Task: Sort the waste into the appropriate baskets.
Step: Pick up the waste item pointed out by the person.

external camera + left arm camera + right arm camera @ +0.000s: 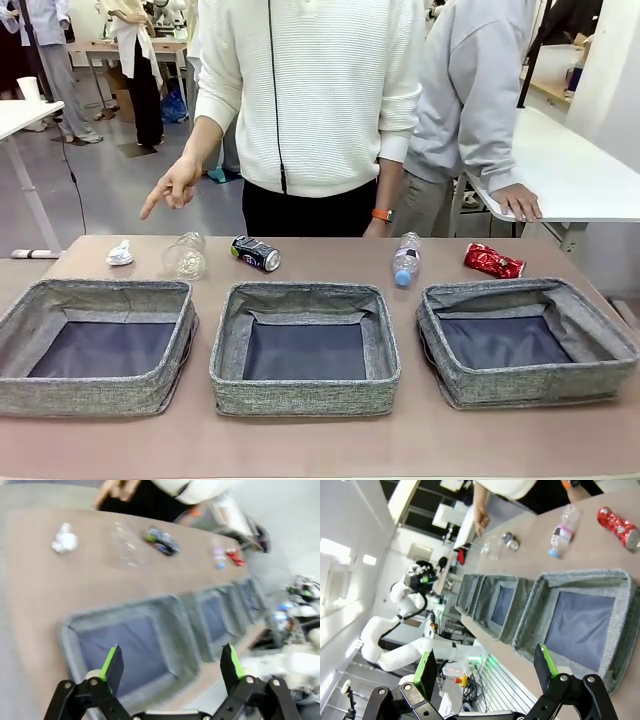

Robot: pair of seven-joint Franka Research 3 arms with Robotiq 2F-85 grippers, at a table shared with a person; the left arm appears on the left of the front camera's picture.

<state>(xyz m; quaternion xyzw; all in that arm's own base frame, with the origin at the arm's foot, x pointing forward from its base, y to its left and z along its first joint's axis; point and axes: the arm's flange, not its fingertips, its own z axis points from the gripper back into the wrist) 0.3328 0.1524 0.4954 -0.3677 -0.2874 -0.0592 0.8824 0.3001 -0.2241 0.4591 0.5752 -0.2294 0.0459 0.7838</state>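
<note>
Three grey baskets stand in a row near me: left (100, 292), middle (230, 340), right (590, 320). Beyond them lies the waste: a crumpled white tissue (120, 254), a crushed clear bottle (186, 257), a dark blue can (256, 253), a clear bottle with a pink label (406, 259) and a crushed red can (493, 262). My left gripper (171, 657) hangs open and empty off to the side of the left basket (125, 610). My right gripper (485, 665) is open and empty, raised off to the side of the right basket (620, 630).
A person in a white top stands at the far edge, one hand (172, 188) pointing down toward the tissue and crushed bottle. A second person in grey leans on a white table (580, 170) at the back right. My left arm (405, 605) is raised.
</note>
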